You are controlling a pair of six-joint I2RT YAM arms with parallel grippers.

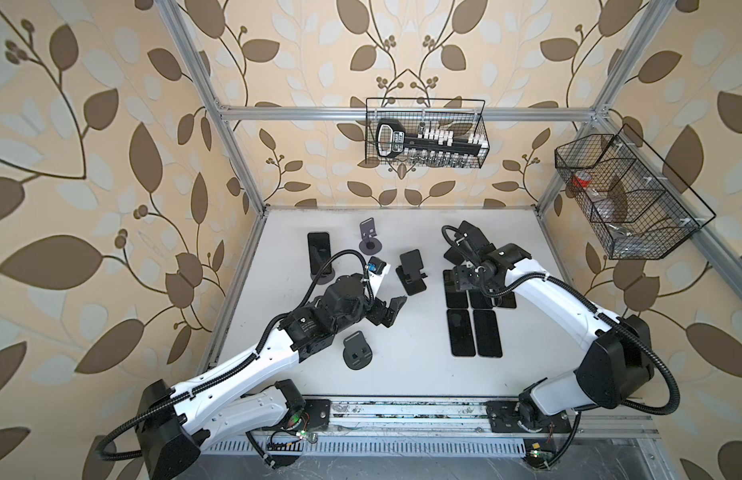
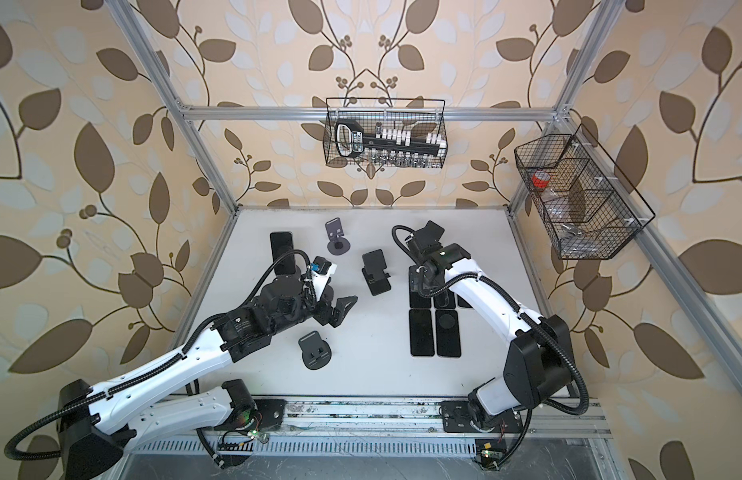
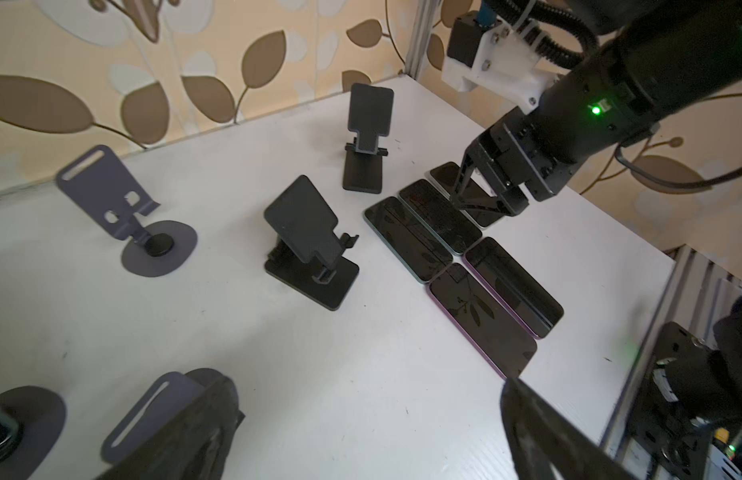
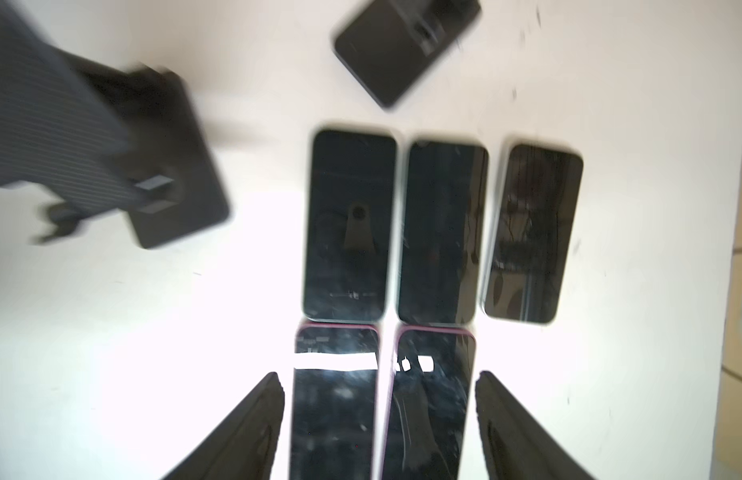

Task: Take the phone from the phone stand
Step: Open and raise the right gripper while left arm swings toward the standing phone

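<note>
Nearest, the left jaws gape wide and empty above the bench [image 1: 402, 374], beside a bare round stand [image 1: 356, 351]. Further in, the right jaws stand apart, holding nothing, over five flat phones [image 1: 490, 338]. Farthest, at the left rear, the phone [image 1: 319, 248] leans upright on its phone stand [image 1: 318, 277]: black, with a glossy dark screen and rounded corners.

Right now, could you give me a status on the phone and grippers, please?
Left gripper open, empty. Right gripper open over flat phones. Phone on stand, back left, not gripped. Grey stand beside it.
</note>
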